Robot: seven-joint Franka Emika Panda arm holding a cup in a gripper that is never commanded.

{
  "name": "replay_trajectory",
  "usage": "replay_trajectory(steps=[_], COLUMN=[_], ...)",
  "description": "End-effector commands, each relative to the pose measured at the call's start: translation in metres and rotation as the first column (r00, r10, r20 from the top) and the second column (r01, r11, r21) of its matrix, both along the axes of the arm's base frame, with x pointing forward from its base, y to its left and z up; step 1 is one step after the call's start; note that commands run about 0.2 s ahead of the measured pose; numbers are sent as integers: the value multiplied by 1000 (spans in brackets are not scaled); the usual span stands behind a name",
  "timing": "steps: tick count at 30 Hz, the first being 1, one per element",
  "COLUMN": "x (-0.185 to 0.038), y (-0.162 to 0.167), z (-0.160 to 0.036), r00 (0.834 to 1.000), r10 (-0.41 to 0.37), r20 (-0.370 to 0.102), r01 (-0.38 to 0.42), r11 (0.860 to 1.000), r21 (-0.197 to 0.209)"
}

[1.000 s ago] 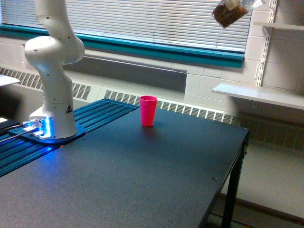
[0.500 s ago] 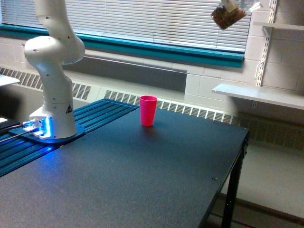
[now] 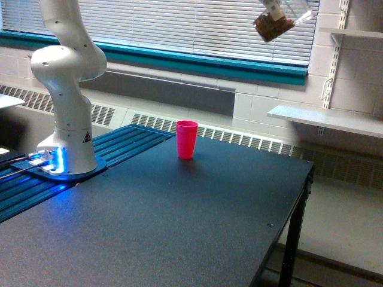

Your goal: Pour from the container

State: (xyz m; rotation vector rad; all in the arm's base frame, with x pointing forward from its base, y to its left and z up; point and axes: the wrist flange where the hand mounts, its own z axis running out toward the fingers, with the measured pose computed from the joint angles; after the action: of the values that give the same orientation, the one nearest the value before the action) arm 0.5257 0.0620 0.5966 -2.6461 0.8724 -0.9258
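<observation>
The hand itself sits out of frame at the top edge, so its grip can't be told — only the container [image 3: 276,21] shows, tilted, high above the tabletop [image 3: 197,221] and well off to the exterior view's right of the pink cup [image 3: 186,139]. Brown granules sit inside it, nothing falling — by my reading the pour hasn't started.

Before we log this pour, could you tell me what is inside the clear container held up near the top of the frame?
Brown granular material fills the lower end of the tilted clear container. The gripper is cropped by the frame's top, so its hold is unseen.
</observation>
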Motion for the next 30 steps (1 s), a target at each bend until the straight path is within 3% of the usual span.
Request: replay_trajectory(steps=[1, 13, 30], x=[-23, -70, -143], y=[32, 77, 111], z=[5, -7, -39], r00=[1000, 1000, 999], r10=[-6, 23, -1], r20=[16, 13, -53], r01=[6, -23, -4], r11=[1000, 998, 995], r21=[6, -51, -96])
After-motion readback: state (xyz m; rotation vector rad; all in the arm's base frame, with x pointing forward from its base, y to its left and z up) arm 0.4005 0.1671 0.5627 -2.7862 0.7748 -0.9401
